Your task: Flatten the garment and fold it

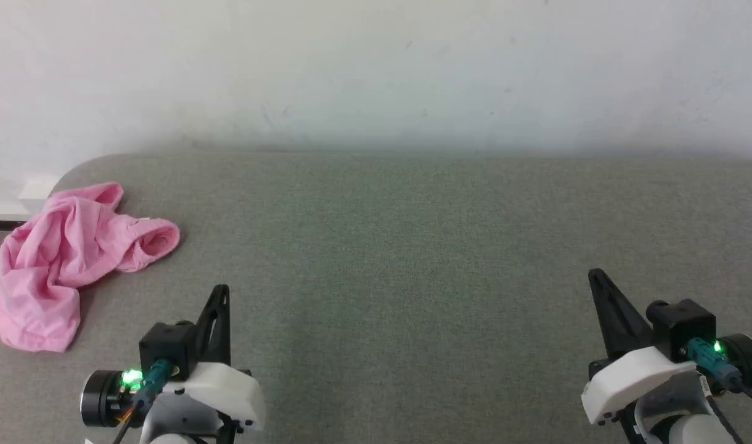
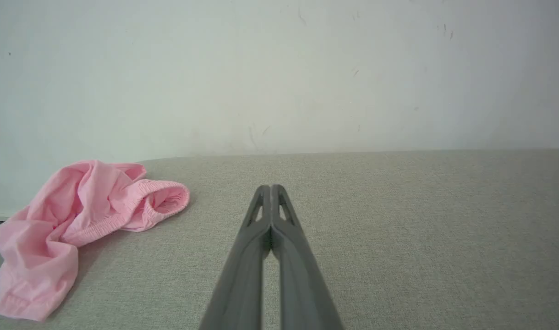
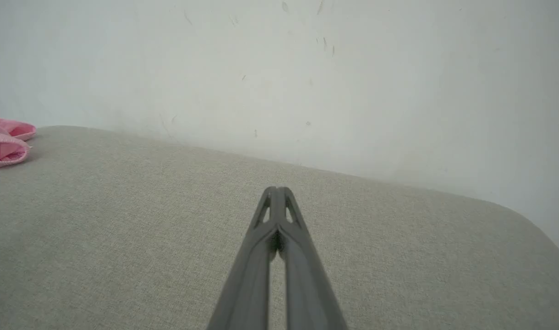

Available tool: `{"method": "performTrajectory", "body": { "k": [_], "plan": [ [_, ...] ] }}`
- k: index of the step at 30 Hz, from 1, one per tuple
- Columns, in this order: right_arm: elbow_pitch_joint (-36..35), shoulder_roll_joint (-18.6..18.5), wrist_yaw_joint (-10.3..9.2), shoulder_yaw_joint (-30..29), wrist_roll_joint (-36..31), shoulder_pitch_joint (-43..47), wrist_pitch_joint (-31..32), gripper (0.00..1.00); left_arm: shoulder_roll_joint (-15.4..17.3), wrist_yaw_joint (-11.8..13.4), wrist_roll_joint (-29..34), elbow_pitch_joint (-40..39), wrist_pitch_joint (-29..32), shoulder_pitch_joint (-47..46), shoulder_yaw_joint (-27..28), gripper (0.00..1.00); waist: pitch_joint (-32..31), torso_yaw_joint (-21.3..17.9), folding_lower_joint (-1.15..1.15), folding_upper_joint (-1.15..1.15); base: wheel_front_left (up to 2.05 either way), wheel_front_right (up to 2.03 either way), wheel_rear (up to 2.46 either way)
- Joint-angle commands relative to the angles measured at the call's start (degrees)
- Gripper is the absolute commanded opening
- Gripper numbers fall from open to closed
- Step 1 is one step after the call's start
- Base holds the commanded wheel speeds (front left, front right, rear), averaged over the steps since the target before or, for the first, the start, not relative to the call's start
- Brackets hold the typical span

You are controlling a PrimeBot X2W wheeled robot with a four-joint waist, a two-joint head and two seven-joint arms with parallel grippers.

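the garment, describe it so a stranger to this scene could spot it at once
A grey fabric surface runs along a white wall. At its left end lies the garment, crumpled. Its pink colour and gathered waistband stand out against grey and white.

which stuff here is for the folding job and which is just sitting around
For the job:
- garment, crumpled at the left end of the surface
- left gripper, shut, holding nothing
- right gripper, shut, holding nothing

Just there:
- grey fabric surface, which the garment lies on
- white wall behind it
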Motion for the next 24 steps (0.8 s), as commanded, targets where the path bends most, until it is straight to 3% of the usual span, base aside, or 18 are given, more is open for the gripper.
{"method": "performTrajectory", "body": {
  "k": [1, 24],
  "plan": [
    [-0.36, 0.23, -0.12, -0.02, -0.44, -0.39, 0.03, 0.0, -0.28, -0.1, 0.38, 0.14, 0.02, -0.71, 0.24, 0.0, 0.0, 0.0, 0.0, 0.0, 0.0, 0.0, 0.0],
    [-0.36, 0.23, -0.12, -0.02, -0.44, -0.39, 0.03, 0.0, -0.28, -0.1, 0.38, 0.14, 0.02, -0.71, 0.24, 0.0, 0.0, 0.0, 0.0, 0.0, 0.0, 0.0, 0.0]
  ]
}}
